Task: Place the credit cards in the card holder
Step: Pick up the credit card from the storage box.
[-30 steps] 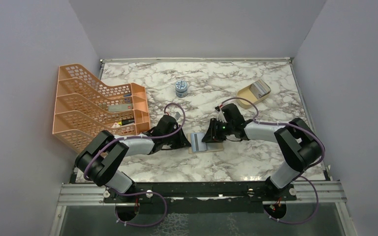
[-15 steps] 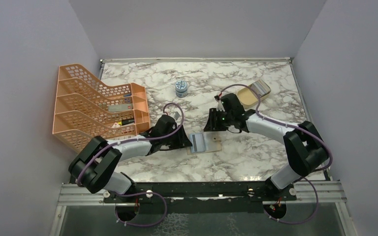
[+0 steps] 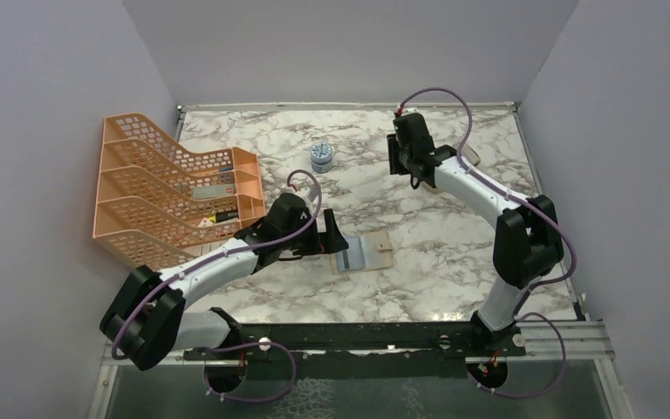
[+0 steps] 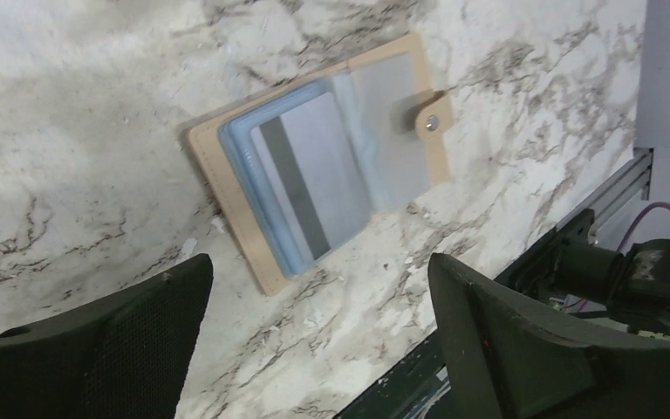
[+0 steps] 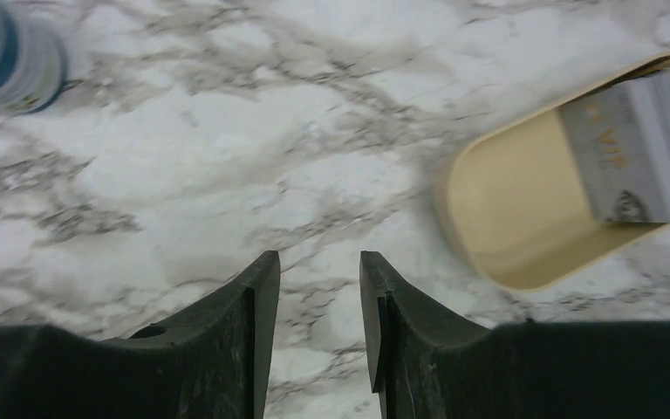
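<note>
The card holder (image 3: 375, 253) lies open on the marble table (image 3: 436, 262), a striped credit card (image 3: 351, 257) showing inside and the left gripper (image 3: 332, 236) just beside its left edge. The right gripper (image 3: 401, 161) hangs over the far side, right of a round tin (image 3: 321, 156). An orange tray rack (image 3: 170, 188) stands at left.

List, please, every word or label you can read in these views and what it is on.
"VIP": on the silvery card in the beige dish, faint.
Emblem beneath it: too blurred to read.
Round tin lid: too small to read.
Striped card in the card holder: no print shows.
</note>
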You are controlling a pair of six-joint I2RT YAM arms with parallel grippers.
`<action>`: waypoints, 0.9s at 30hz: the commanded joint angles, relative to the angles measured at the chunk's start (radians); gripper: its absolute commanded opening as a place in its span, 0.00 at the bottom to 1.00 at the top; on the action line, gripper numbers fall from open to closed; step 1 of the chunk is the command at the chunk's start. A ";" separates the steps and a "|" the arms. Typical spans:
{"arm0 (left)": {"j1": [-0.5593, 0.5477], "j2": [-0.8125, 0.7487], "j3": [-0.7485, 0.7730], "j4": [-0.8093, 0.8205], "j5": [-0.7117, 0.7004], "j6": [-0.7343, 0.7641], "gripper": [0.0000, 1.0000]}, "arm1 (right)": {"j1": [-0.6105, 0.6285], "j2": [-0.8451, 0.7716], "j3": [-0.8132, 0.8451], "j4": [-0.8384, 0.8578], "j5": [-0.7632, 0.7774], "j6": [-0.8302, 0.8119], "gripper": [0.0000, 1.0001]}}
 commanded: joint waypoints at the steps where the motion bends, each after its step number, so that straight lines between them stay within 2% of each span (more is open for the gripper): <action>1: -0.006 -0.073 0.099 -0.151 -0.046 0.100 0.99 | -0.046 0.076 0.083 -0.038 0.232 -0.167 0.40; 5: -0.006 -0.115 0.161 -0.240 -0.023 0.139 0.99 | -0.114 0.149 0.147 -0.045 0.329 -0.247 0.40; 13: -0.004 -0.140 0.265 -0.390 0.043 0.289 0.99 | -0.208 0.266 0.235 -0.040 0.404 -0.373 0.44; 18: -0.004 -0.148 0.263 -0.408 0.033 0.322 0.99 | -0.233 0.315 0.256 -0.030 0.434 -0.424 0.48; 27: 0.001 -0.174 0.258 -0.412 0.015 0.326 0.99 | -0.254 0.376 0.278 0.004 0.463 -0.474 0.50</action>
